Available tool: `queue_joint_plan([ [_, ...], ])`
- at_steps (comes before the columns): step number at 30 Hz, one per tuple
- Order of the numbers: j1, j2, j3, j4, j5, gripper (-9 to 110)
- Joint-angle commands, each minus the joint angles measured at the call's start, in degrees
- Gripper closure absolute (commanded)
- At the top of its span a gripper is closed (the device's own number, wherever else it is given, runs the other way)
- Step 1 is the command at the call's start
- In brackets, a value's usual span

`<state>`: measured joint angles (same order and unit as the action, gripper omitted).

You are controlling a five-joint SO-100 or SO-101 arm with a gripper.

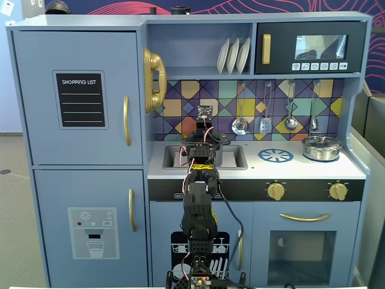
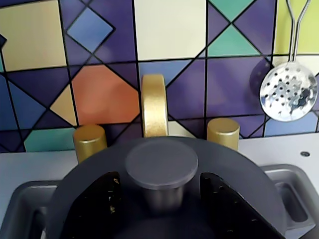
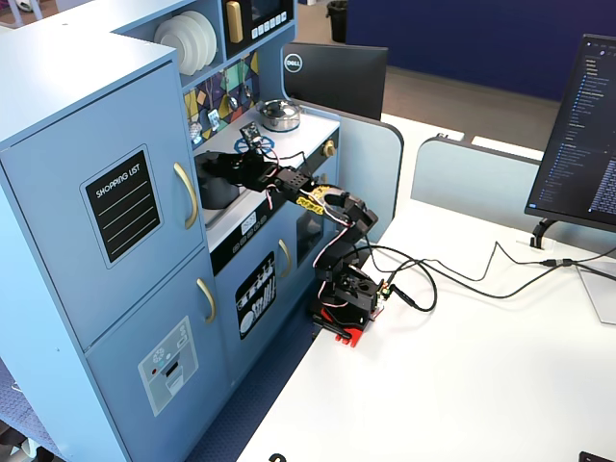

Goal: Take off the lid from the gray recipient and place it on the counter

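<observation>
Wrist view: your claw [image 2: 160,199] sits low over the lid [image 2: 164,199], its two dark fingers [image 2: 97,204] standing one on each side of the central knob [image 2: 161,164]. The jaws are spread around the knob, and you cannot tell from this view whether the pads already touch its stem. This straddling stance is what a knob grasp calls for, since the flat disc offers no other hold.

The lid appears to rest on the gray recipient [image 3: 218,189], which stands in the sink [image 2: 294,199] at the left of the worktop [image 1: 301,168] in a fixed view, directly before the gold faucet [image 2: 154,104] and its two gold taps [image 2: 89,142]. The arm hides most of the pot there.

Judgement: the step in hand is closing on the knob; lifting has not begun. The sink walls and faucet crowd the pot, so a straight upward pull seems wise before you swing sideways.

The free worktop lies to the right in that fixed view, around the blue burner circle [image 1: 275,155]; the silver pot [image 1: 322,148] occupies the far right and is not your target.
</observation>
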<state>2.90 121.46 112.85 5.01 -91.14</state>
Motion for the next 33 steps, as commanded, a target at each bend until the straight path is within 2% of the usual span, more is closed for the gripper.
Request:
queue_joint_plan([
  [1, -1.05, -0.97, -4.22, -2.46, 0.79, 90],
  [5, -1.05, -2.11, -4.48, -2.81, 1.23, 92],
  [9, -1.32, -3.43, -6.68, -2.99, 0.09, 102],
  [23, -1.76, -3.34, -18.46, -1.76, -1.76, 102],
  [33, 10.37, -3.34, -18.46, -2.99, 0.00, 102],
])
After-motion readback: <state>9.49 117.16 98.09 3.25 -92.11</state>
